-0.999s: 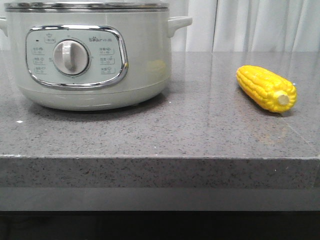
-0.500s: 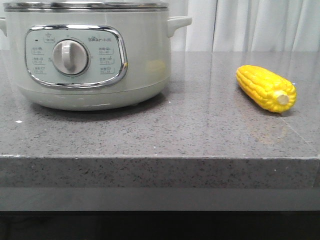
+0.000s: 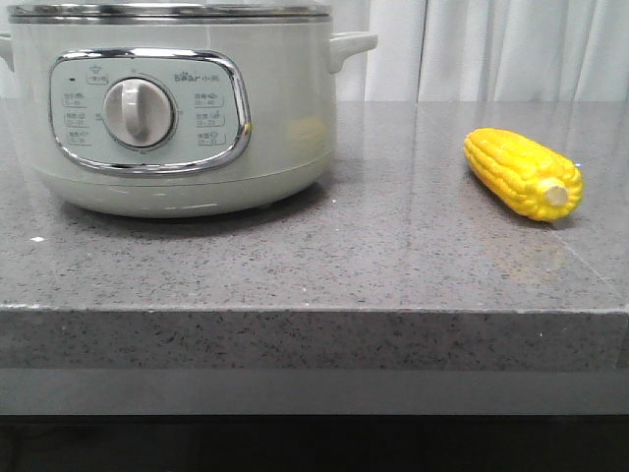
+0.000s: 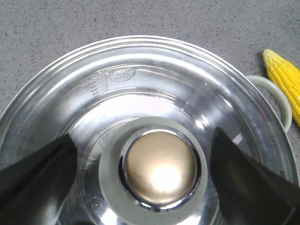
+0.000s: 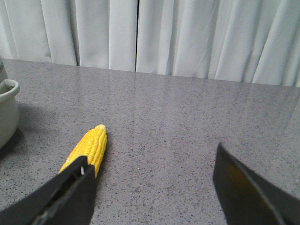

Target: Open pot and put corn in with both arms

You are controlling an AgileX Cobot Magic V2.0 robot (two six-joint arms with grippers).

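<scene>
The left gripper (image 4: 159, 168) hangs over the pot (image 3: 177, 108), jaws apart either side of the lid knob (image 4: 161, 167) and not yet touching it. The glass lid (image 4: 117, 93) is still on. The right gripper (image 5: 154, 187), jaws spread wide, sits near the corn (image 5: 87, 149), which lies ungrasped on the counter (image 3: 373, 256). Nothing is done yet.

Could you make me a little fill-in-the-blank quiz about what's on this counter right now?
1. The ear of corn lies on the stone counter to the ____ of the electric cooker in the front view.
2. The cooker's glass lid is still ____ the pot.
3. The left gripper has its jaws open on either side of the lid's ____.

Missing words: right; on; knob
</scene>
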